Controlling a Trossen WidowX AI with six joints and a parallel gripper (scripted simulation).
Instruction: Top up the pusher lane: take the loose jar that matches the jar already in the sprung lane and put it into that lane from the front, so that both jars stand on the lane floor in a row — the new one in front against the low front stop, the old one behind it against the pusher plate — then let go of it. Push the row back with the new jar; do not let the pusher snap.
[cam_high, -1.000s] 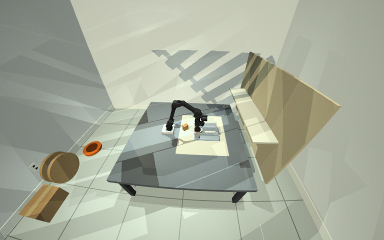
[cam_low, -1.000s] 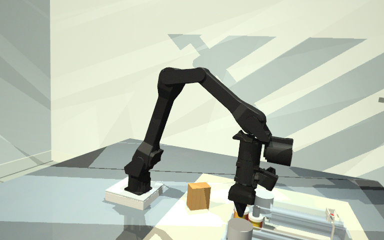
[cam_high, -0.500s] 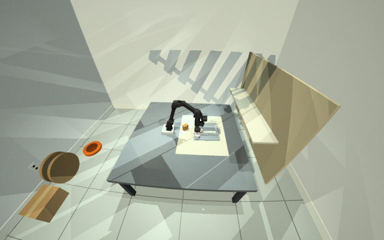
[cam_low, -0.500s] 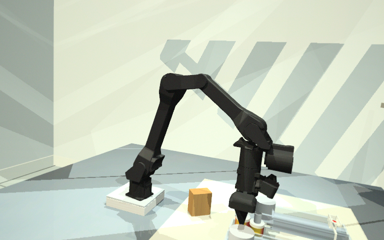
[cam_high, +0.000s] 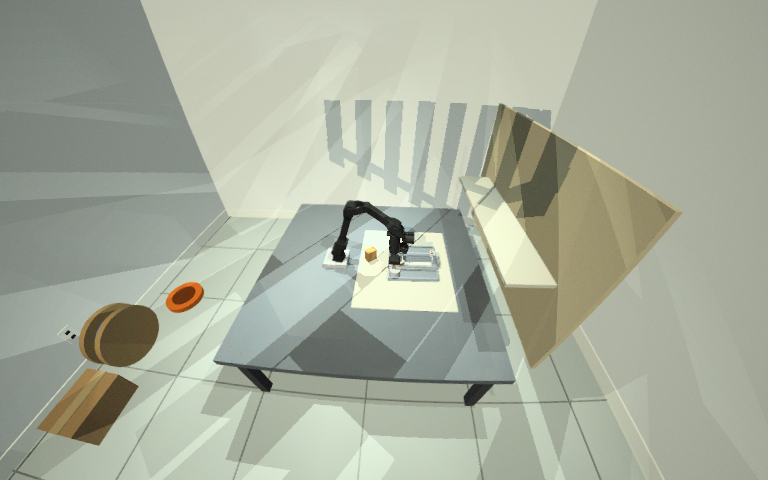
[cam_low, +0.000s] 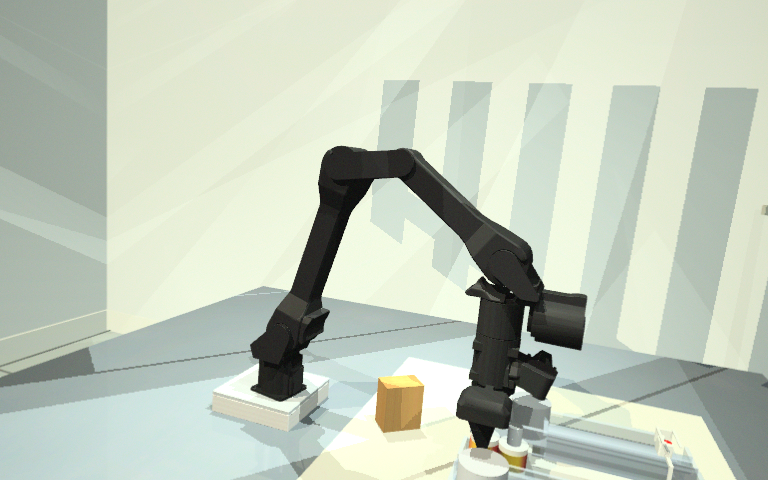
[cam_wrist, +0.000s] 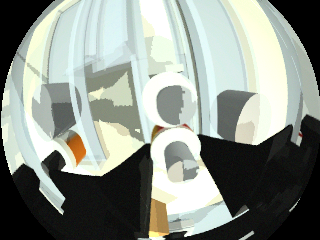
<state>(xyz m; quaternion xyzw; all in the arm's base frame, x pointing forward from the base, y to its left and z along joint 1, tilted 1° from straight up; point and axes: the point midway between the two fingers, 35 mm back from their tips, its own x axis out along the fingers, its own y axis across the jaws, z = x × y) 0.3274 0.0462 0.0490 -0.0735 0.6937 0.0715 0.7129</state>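
Note:
My gripper (cam_low: 481, 446) (cam_wrist: 174, 144) points down, shut on a white-lidded jar (cam_low: 494, 440) (cam_wrist: 159, 150) with a grey knob, at the front end of the clear lanes (cam_low: 606, 438) (cam_high: 416, 277). The old jar (cam_low: 513, 454) (cam_wrist: 149, 100), with a white lid, grey knob and red and yellow label, stands upright just behind it in the same line. The two stand very close; I cannot tell if they touch. A white piece (cam_wrist: 174, 68) shows behind the old jar. The fingers hide the front stop, and whether the held jar is on the lane floor cannot be seen.
Grey cylinders (cam_low: 483, 465) (cam_low: 531, 416) (cam_wrist: 59, 107) (cam_wrist: 235, 115) stand on both sides. An orange-banded jar (cam_wrist: 76, 147) is at the left in the wrist view. A wooden block (cam_low: 399, 404) (cam_high: 370, 254) stands near the arm's base. A white bracket (cam_low: 665, 442) with a red mark is at the lanes' far end.

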